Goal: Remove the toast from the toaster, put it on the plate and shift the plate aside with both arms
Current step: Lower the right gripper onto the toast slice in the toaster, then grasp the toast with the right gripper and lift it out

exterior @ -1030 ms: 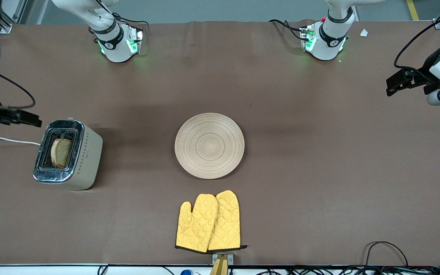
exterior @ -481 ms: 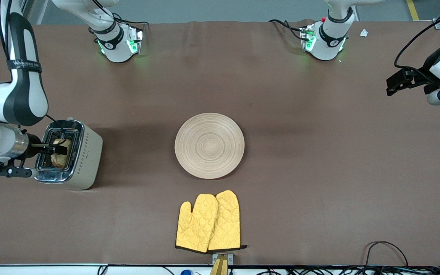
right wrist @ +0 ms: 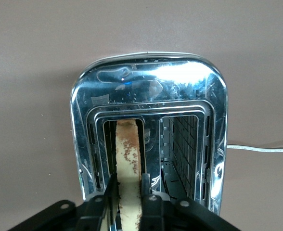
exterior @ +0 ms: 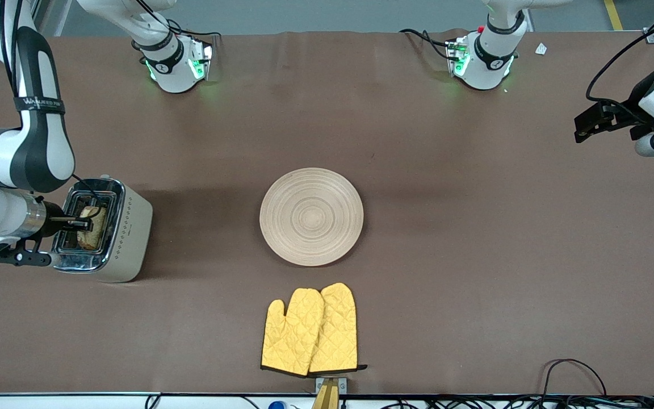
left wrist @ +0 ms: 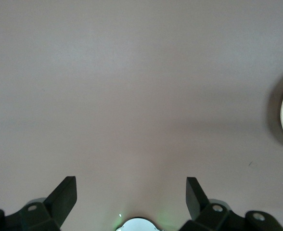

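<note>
you have a long table (exterior: 474, 255) covered in plain brown cloth, with both white robot bases along its top edge in the front view. at the right arm's end of the table stands a cream-sided toaster with a shiny chrome top and two slots (exterior: 103, 229); a thin white cord (right wrist: 259, 148) trails away from it across the cloth. the squarish slice of light brown speckled toast (exterior: 92, 228) stands upright in one slot, the other slot bare wire. your right gripper (right wrist: 128, 188) is down at that slot, its two black fingers (right wrist: 145, 185) pressed against either face of the slice, clamped on the toast while it sits in the toaster. the round pale beige wooden plate with ring grooves (exterior: 311, 216) lies flat near the middle of the table, well apart from the toaster and toward the left arm's end from it. a pair of quilted yellow oven mitts with dark cuffs (exterior: 310, 330) lies nearer to the front camera than the plate, close to the table's edge. your left gripper (left wrist: 131, 195) waits above bare cloth at the left arm's end, fingers spread wide apart and holding nothing; the plate's rim just shows at the edge of the left wrist view
</note>
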Tool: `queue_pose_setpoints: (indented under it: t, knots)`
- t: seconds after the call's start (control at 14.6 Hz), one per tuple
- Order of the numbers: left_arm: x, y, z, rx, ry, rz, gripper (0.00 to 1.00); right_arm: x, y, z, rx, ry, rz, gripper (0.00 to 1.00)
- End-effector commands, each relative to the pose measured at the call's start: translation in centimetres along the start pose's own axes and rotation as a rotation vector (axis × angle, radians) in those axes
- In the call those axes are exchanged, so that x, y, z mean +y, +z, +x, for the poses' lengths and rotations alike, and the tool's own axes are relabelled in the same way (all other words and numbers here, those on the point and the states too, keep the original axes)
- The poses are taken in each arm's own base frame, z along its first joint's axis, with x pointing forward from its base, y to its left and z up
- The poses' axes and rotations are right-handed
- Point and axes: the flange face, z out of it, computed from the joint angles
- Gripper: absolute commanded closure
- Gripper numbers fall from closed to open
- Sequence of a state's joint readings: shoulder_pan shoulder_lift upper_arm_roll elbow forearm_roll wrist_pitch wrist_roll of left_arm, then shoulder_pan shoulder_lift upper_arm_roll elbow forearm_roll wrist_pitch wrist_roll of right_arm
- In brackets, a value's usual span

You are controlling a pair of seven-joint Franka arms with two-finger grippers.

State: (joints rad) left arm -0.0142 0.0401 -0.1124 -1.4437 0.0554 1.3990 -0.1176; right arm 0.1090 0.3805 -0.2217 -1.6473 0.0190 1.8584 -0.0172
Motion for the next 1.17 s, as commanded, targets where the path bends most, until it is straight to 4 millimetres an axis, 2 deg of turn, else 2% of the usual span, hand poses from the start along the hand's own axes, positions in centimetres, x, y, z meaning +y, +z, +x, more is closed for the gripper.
queue_pose_setpoints:
  t: [0.0, 0.14, 0.27, 0.55, 0.76, 0.89, 1.03, 1.1]
  knots:
    - [-0.2, -0.6, -0.2, -0.003, 0.004, 0.013, 0.00, 0.3, -0.1, -0.2, 0.000, -0.019, 0.005, 0.89]
    - [-0.4, -0.6, -0.2, -0.003, 0.003, 0.013, 0.00, 0.3, -1.2, 0.0, 0.015, -0.061, 0.003, 0.95]
    - [-0.4, -0.6, -0.2, -0.003, 0.003, 0.013, 0.00, -0.1, -2.7, -0.3, 0.006, -0.077, 0.003, 0.95]
    - [-0.2, -0.6, -0.2, -0.003, 0.004, 0.013, 0.00, -4.2, -8.2, -1.7, -0.026, -0.119, -0.005, 0.94]
    - [-0.2, -0.6, -0.2, -0.003, 0.004, 0.013, 0.00, -8.4, -10.4, -2.4, -0.019, -0.158, 0.001, 0.95]
    - [-0.2, -0.6, -0.2, -0.003, 0.006, 0.013, 0.00, -11.3, -10.3, -3.0, -0.038, -0.146, 0.073, 0.95]
    - [-0.2, -0.6, -0.2, -0.003, 0.004, 0.013, 0.00, -12.9, -10.4, -3.2, -0.056, -0.095, 0.194, 0.95]
    - [-0.2, -0.6, -0.2, -0.003, 0.005, 0.012, 0.00, -14.7, -10.0, -3.5, -0.080, -0.086, 0.245, 0.95]
